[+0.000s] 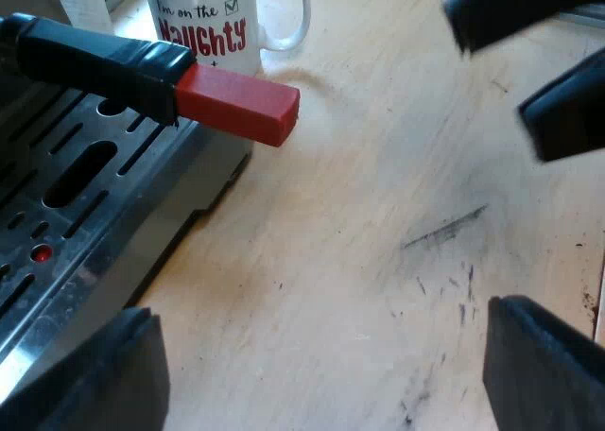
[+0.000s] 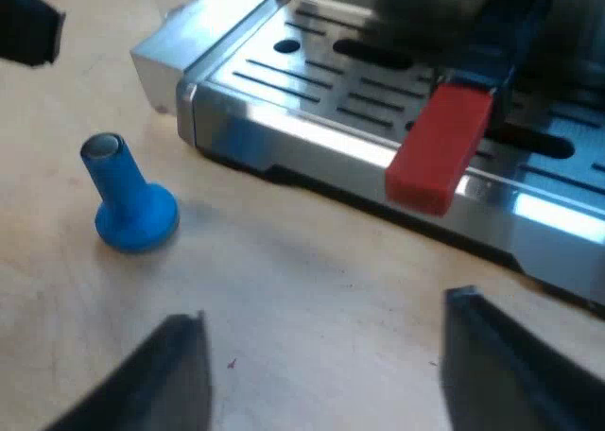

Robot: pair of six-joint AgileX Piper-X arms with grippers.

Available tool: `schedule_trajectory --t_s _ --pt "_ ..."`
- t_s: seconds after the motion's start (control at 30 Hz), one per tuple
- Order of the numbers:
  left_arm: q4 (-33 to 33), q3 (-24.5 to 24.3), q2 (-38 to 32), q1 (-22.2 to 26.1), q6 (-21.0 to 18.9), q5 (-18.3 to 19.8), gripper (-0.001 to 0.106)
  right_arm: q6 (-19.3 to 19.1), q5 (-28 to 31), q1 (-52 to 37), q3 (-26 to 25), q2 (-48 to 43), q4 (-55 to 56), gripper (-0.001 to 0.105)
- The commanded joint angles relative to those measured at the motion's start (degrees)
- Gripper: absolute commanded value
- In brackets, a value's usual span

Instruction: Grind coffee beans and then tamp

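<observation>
The pale wooden surface (image 1: 378, 289) carries everything and shows dark scuff marks in the stretch beside the espresso machine (image 2: 312, 119). Of the machine, what shows is its slotted metal drip tray (image 1: 85, 214), which sits on the surface.

The left gripper (image 1: 321, 310) hangs over the bare surface just off the tray's edge. Its fingers (image 1: 104, 374) are spread wide with nothing between them. The right gripper (image 2: 321, 308) is low over the surface before the tray's front edge, in line with the handle's tip. Its fingers (image 2: 510, 365) are likewise wide apart and hold nothing. From the left wrist view the other arm's black fingers also show over the surface, well apart from the machine.

The holder's dark handle (image 1: 95, 58) reaches out from the machine's front above the tray. Its red end (image 2: 440, 147) juts to about the tray's outer edge, and neither gripper touches it. The holder's metal part is hidden.

A white mug (image 1: 213, 20) with red lettering stands on the surface close by the machine, beyond the handle.

The blue tamper (image 2: 132, 204) stands upright on its broad base on the surface, near the tray's corner but not touching it.
</observation>
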Motion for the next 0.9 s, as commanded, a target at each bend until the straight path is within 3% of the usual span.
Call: schedule_trajectory --t_s 0.03,0.23,0.27,0.37,0.6,0.73,0.9 --pt "-0.7 -0.09 0.01 -0.2 -0.65 0.43 0.071 -0.25 1.4 0.14 -0.03 2.15 -3.47 0.046" --pt "-0.71 -0.09 0.01 -0.2 -0.65 0.43 0.071 1.28 5.68 0.14 -0.03 7.48 -8.47 0.045" --pt "-0.71 -0.09 0.01 -0.2 -0.65 0.43 0.071 4.93 8.2 0.14 -0.03 10.33 -10.12 0.045" --pt "-0.71 -0.09 0.01 -0.2 -0.65 0.43 0.071 6.32 10.22 0.14 -0.03 12.67 -11.9 0.045" --pt "-0.71 -0.09 0.01 -0.2 -0.65 0.43 0.071 7.51 12.71 0.14 -0.03 18.29 -16.46 0.012" --pt "-0.71 -0.09 0.01 -0.2 -0.65 0.43 0.071 7.76 16.59 0.14 -0.03 18.88 -17.56 0.011" --pt "-0.71 -0.09 0.01 -0.2 -0.65 0.43 0.071 10.96 22.1 0.14 -0.03 18.88 -17.56 0.011"
